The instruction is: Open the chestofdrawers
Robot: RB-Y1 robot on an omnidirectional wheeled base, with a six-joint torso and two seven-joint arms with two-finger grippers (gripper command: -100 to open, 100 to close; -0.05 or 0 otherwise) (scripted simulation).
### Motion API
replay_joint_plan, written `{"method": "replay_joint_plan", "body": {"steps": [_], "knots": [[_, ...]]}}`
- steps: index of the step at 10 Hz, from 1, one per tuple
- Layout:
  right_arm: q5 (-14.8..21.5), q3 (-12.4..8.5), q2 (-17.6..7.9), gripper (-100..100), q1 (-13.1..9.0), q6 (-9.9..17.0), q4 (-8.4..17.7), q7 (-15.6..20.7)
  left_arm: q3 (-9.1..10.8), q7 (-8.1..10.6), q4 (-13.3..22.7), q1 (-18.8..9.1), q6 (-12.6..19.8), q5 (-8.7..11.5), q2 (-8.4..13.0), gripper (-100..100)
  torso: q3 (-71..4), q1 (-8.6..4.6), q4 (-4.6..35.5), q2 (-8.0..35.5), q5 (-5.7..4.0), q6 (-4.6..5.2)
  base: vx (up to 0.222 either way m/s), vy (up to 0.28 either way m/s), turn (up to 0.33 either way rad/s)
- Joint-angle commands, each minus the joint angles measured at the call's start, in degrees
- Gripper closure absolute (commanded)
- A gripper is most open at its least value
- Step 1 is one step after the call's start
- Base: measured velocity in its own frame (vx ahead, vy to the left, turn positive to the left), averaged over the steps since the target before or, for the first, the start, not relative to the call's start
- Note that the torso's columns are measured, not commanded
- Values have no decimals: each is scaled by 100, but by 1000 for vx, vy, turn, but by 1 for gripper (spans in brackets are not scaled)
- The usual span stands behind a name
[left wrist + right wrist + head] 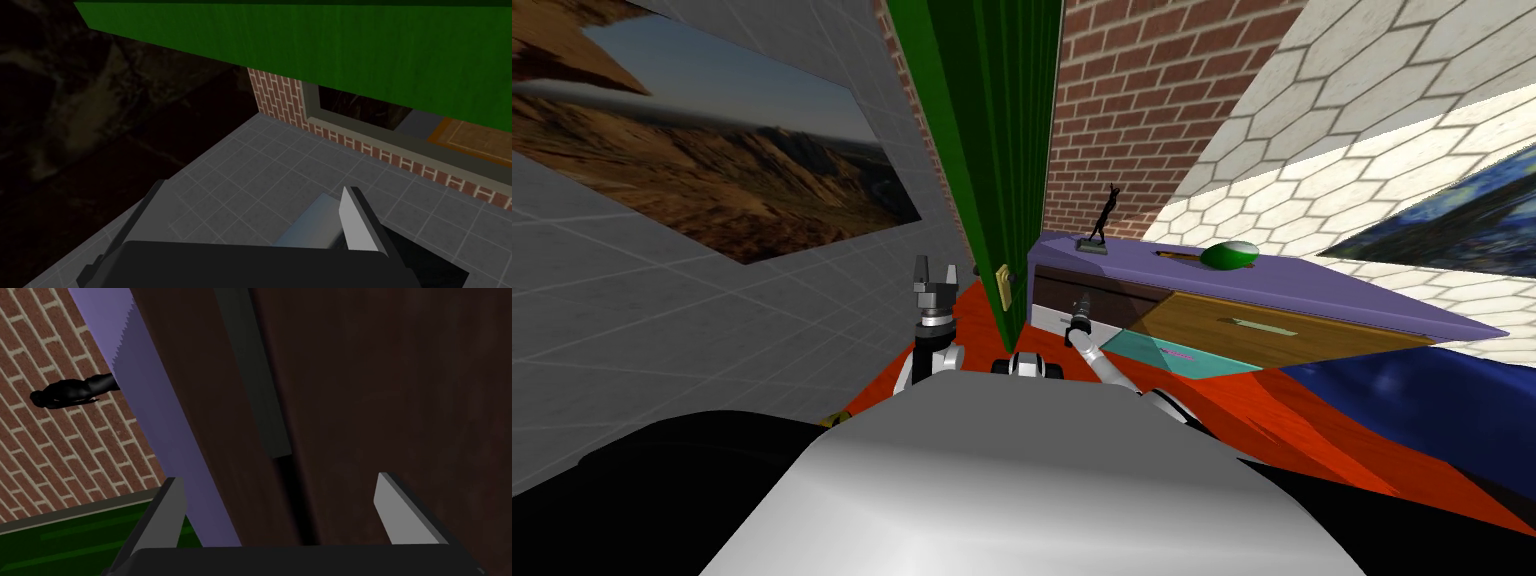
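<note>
Right gripper (285, 513) at 1 o'clock, arm stretched forward, fingers apart, empty, close to dark drawer front (400, 388). Handle (252, 378) just ahead, off-centre toward finger nearer purple top. Judgement: shift until bar sits between blades, clamp, pull straight. Left gripper (935, 280) at 11 o'clock, raised, fingers apart. Chest of drawers (1312, 295) spans 1–2 o'clock, statuette (1100, 225) on top.

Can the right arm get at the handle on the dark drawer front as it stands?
Probably yes. The right tool is open, facing the dark drawer front; the handle lies just ahead of it, with nothing in between.
</note>
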Motion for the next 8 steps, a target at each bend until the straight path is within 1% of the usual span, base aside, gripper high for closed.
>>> {"method": "replay_joint_plan", "body": {"steps": [1, 5, 6, 7, 8], "knots": [[202, 35, 25, -100, 117, 270, -35, -31, 0, 0, 0, 0, 0, 0, 0, 0, 17, -1, 8, 26, 0, 1, 171, -21, 9], [506, 94, 65, -100, 294, 663, -68, -90, 0, 0, 0, -1, 0, 0, 0, 0, 31, 8, 15, 48, 3, 0, 122, 3, 15], [462, 88, 58, -100, 250, 590, -37, -92, 0, 0, 0, -2, 0, 0, 0, 0, 27, 8, 12, 45, 2, -2, 10, 20, 58], [471, 90, 60, -100, 250, 615, -32, -101, 0, 0, 0, -3, 0, 0, 0, 0, 40, 4, 18, 65, 2, 1, 1, 7, 1], [470, 90, 60, 100, 249, 612, -33, -101, 0, 0, 1, -3, 1, 0, 0, 0, 40, -2, 19, 62, 0, 1, 0, 0, 0]]}}
